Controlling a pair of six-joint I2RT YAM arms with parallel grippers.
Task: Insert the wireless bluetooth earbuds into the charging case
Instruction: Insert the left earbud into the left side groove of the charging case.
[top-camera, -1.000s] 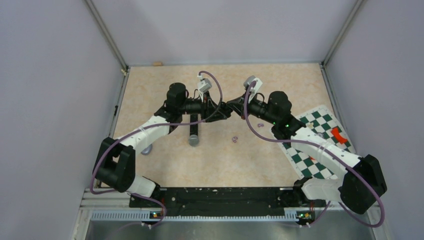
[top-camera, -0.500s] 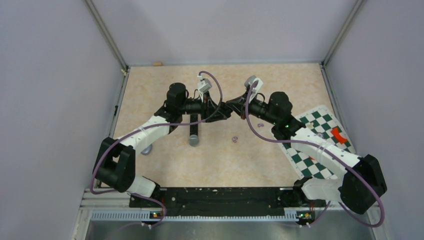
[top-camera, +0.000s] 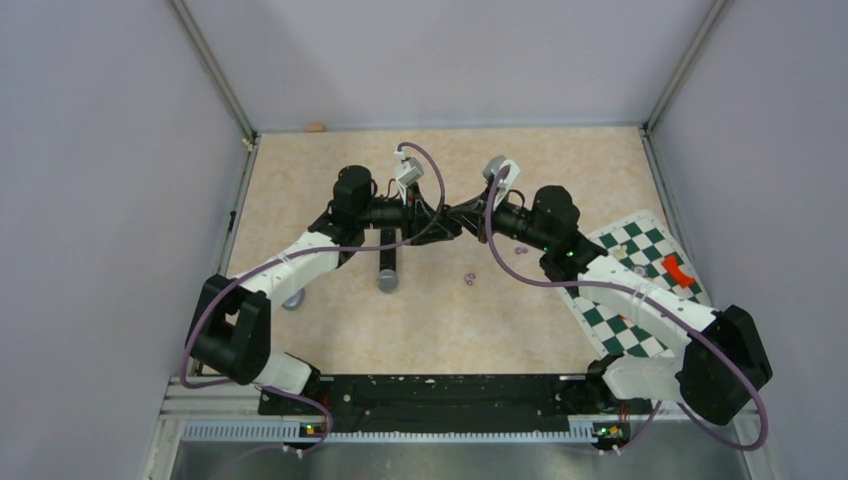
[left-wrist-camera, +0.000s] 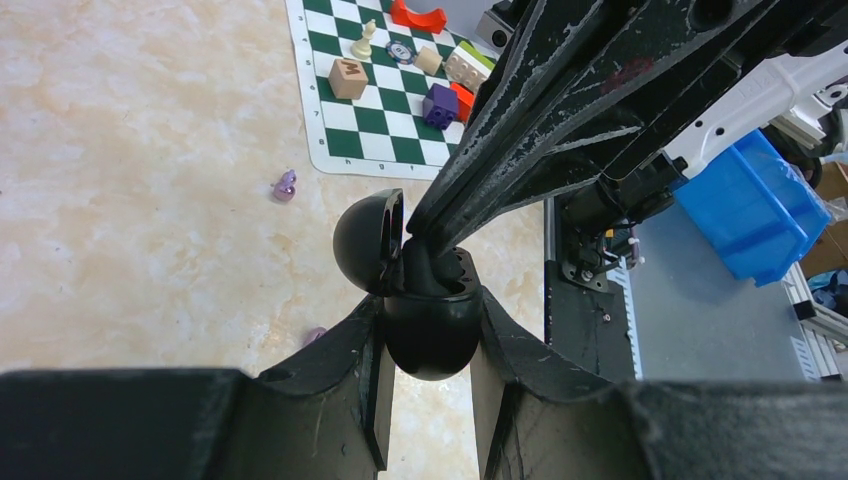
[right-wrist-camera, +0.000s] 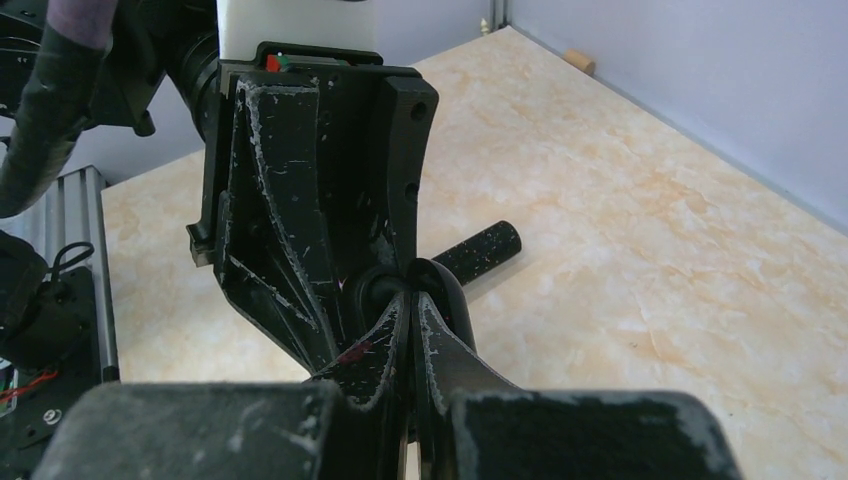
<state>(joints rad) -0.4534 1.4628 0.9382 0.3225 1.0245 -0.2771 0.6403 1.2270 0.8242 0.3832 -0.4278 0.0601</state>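
While seating an earbud, pressing straight down and going gently seems wise, lining up with the socket. Poking into the open charging case (left-wrist-camera: 430, 340) with right gripper (left-wrist-camera: 428, 245) tips shut tight; whether pinching a bud, impossible telling. Clamping the case body with left gripper (left-wrist-camera: 430, 310), jaws narrowly apart, lid (left-wrist-camera: 368, 245) standing at 11 o'clock. Lying loose on the table (left-wrist-camera: 150, 150) toward 10 o'clock, well apart: purple earbud pieces (left-wrist-camera: 285, 186), near chessboard mat (left-wrist-camera: 340, 140).
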